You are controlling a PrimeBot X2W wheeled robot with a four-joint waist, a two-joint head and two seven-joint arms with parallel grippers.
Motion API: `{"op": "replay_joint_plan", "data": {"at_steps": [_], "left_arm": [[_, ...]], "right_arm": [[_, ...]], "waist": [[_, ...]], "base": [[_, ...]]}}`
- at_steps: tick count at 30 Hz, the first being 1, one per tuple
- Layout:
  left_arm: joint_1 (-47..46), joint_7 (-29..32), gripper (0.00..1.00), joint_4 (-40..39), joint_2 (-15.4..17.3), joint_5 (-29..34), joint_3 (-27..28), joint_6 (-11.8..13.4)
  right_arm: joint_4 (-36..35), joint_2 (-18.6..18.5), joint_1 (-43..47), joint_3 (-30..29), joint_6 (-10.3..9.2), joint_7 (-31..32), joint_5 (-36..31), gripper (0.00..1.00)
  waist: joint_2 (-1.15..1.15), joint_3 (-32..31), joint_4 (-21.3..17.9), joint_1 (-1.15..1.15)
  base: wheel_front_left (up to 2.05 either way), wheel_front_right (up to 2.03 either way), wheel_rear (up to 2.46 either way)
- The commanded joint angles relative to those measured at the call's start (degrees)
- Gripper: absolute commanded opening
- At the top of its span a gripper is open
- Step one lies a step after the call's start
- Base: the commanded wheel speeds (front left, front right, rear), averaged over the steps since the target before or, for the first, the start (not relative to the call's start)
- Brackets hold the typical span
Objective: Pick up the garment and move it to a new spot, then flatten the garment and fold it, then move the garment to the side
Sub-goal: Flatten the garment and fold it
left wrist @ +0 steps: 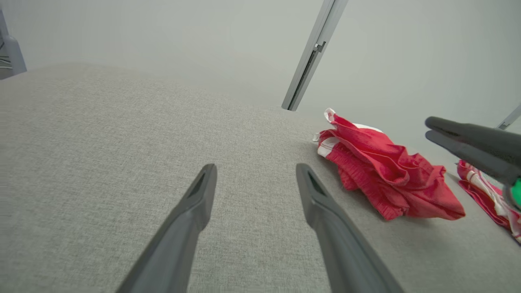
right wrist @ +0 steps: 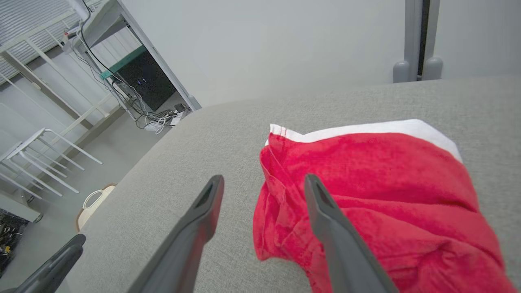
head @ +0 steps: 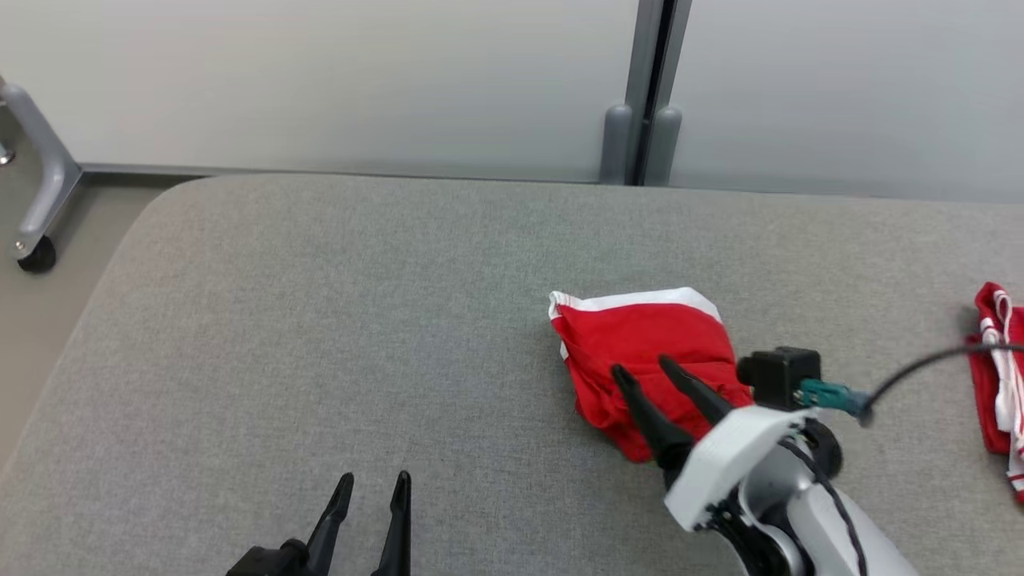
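Garment (head: 648, 336), red with a white band, lies right of centre on the grey table (head: 320, 320). Right gripper (head: 642, 368) hangs over its near edge, fingers spread (nothing between them); left gripper (head: 374, 478), also spread, sits near-left.

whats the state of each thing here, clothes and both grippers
garment, bunched in a loose heap on the table, not flat, not gripped
second garment, folded at the table's right edge, untouched
right gripper, open, fingers over the garment
left gripper, open, holding nothing
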Motion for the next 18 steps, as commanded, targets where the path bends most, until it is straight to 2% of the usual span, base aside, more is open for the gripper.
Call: {"op": "replay_joint_plan", "data": {"at_steps": [1,6,10,14,18], "left_arm": [[1.24,-0.26,1.00,0.01,0.23,0.57,0.74,0.28],[3.42,-0.26,1.00,-1.13,0.24,1.18,2.82,0.20],[4.42,-0.25,1.00,-2.31,0.24,1.80,4.37,-0.28],[5.40,-0.25,1.00,-3.06,0.23,3.35,6.76,-0.75],[6.43,-0.25,1.00,-3.77,0.21,4.54,9.32,-0.99]], "right_arm": [[-1.39,-1.97,2.61,-1.77,0.01,-1.52,-1.41,1.00],[-7.17,-7.13,10.27,-9.27,0.03,-7.61,-7.01,1.00],[-7.17,-11.28,16.11,-14.78,0.02,-14.05,-12.26,1.00],[-4.45,-12.40,20.53,-20.30,0.02,-20.10,-15.53,1.00],[-2.81,-11.41,23.55,-25.22,0.02,-21.84,-18.07,1.00]], "waist": [[0.00,-3.19,-1.85,0.00],[0.00,-5.22,-2.88,0.00],[0.00,-6.30,-2.88,0.00],[0.00,-6.93,-2.80,0.00],[0.00,-7.17,-2.74,0.00]], "base": [[0.00,0.00,0.00],[0.00,0.00,0.00],[0.00,0.00,0.00],[0.00,0.00,0.00],[0.00,0.00,0.00]]}}
